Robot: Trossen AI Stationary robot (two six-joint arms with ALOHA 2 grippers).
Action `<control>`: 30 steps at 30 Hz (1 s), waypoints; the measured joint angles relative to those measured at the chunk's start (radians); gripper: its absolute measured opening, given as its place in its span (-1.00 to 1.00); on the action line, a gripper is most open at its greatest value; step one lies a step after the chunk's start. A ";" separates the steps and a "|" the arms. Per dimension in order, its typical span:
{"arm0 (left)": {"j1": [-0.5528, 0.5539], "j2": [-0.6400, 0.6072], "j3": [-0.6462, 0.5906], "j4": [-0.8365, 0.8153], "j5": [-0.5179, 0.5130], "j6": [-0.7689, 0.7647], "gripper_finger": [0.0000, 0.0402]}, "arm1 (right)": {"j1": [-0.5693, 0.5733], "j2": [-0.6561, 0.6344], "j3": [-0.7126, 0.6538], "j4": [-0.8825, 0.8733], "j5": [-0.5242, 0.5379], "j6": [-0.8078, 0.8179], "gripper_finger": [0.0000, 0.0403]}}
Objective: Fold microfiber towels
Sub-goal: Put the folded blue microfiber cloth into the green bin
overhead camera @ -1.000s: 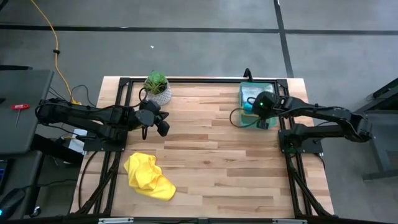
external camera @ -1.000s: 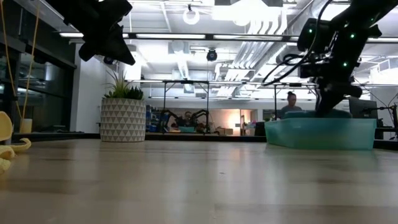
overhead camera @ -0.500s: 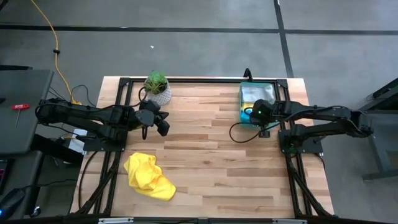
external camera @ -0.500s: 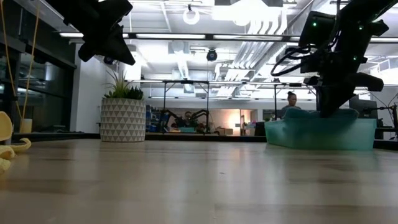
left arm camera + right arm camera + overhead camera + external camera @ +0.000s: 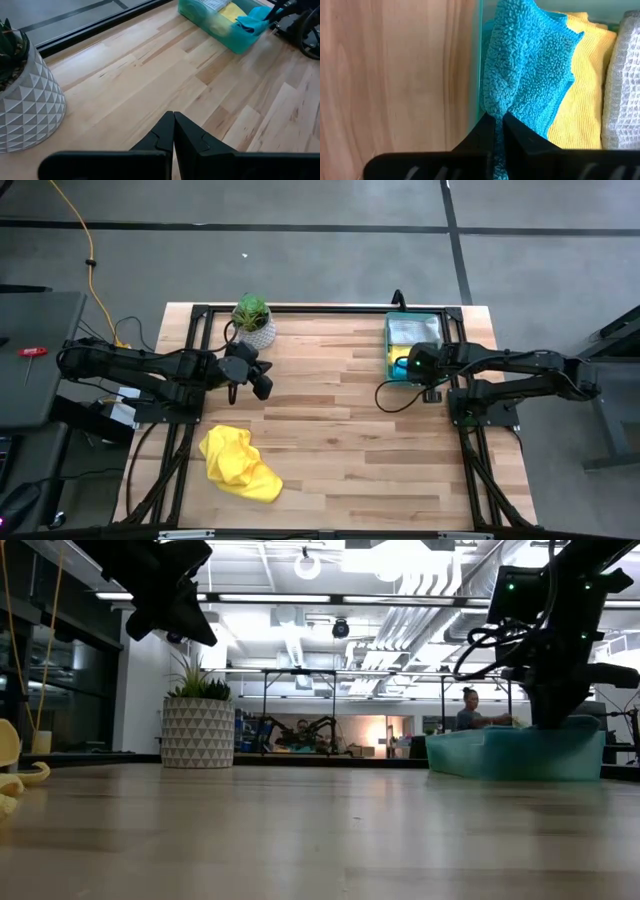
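A: Free room on the table (image 5: 340, 430)?

B: Most of the wood is bare. Only things on it: potted plant (image 5: 252, 320) at the far edge toward the left corner, translucent green tray (image 5: 392, 350) at the far right corner, crumpled yellow towel (image 5: 238, 463) near the left edge toward the near side. The whole middle, and the near edge right of that towel, is open.

A: Right gripper?

B: Right gripper (image 5: 498, 131) sits at the tray's inner wall, on the side facing the table middle. Fingers pinched together on the teal towel (image 5: 530, 65). Wrist view shows the fabric clamped between the tips, a fold of it against the tray's inner wall.

A: Which way does the teal one run?

B: Long axis goes from the tips back into the tray, bunched rather than flat. Beside it in the tray is another yellow towel (image 5: 587, 90), then a grey-white towel (image 5: 621, 85) at the far side of that. All three touching.

A: Right arm pose?

B: Reaches in from the right edge, forearm roughly parallel to the far edge, wrist bent down at the tray. The low view shows it hanging over the tray (image 5: 520, 752).

A: Left?

B: Left gripper (image 5: 173, 131) is held above the table near the plant, jaws fully closed, nothing in them. Arm comes in from the left edge, pointing toward the tray. Well apart from the yellow towel on the table.
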 joint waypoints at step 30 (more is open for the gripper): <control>0.000 0.000 0.000 -0.003 0.000 0.044 -1.00 | -0.050 0.000 0.302 -0.177 0.086 0.252 -0.05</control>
